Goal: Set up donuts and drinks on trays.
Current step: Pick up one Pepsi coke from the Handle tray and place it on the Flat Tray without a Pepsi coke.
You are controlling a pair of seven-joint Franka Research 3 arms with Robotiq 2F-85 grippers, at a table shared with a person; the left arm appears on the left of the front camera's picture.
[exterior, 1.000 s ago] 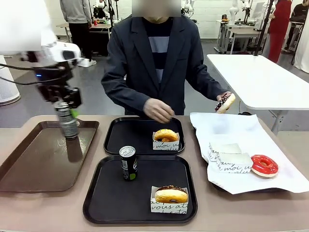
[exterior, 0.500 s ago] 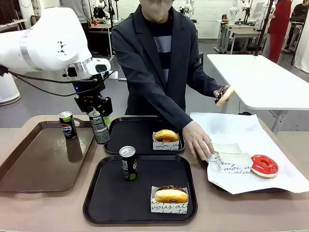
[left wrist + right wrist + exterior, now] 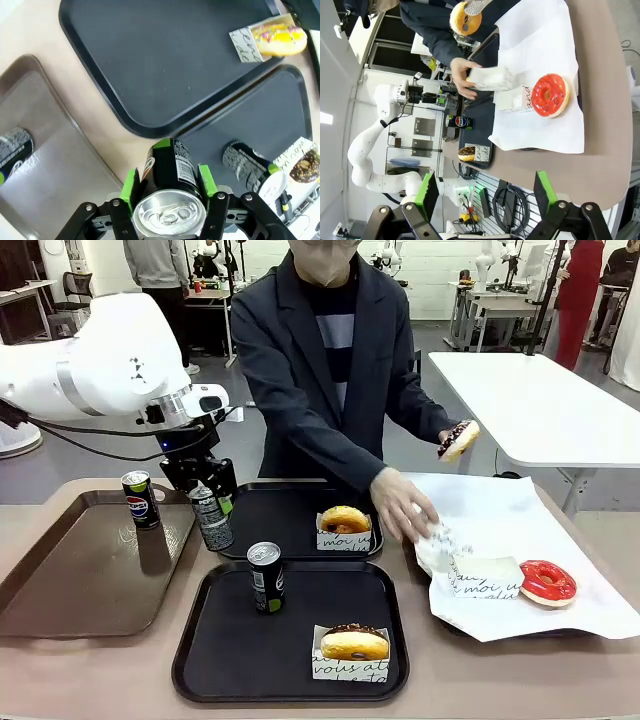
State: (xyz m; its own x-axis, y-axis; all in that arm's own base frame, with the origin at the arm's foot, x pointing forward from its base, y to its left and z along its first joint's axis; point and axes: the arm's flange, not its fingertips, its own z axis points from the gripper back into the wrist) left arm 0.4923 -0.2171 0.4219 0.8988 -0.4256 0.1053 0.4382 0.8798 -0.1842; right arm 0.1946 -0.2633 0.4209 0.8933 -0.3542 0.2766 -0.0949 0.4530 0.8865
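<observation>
One can (image 3: 212, 520) is clamped upright in the left claw (image 3: 210, 502) at the front left corner of the far black tray (image 3: 280, 520), which carries a yellow donut (image 3: 344, 524) by its right edge. A second can (image 3: 265, 578) stands near the back edge of the near tray (image 3: 230, 640), and a chocolate donut (image 3: 353, 644) lies by its front edge. The right claw (image 3: 486, 192) gapes wide and empty.

Far tray (image 3: 275, 525) bare left of donut (image 3: 343, 519)
</observation>
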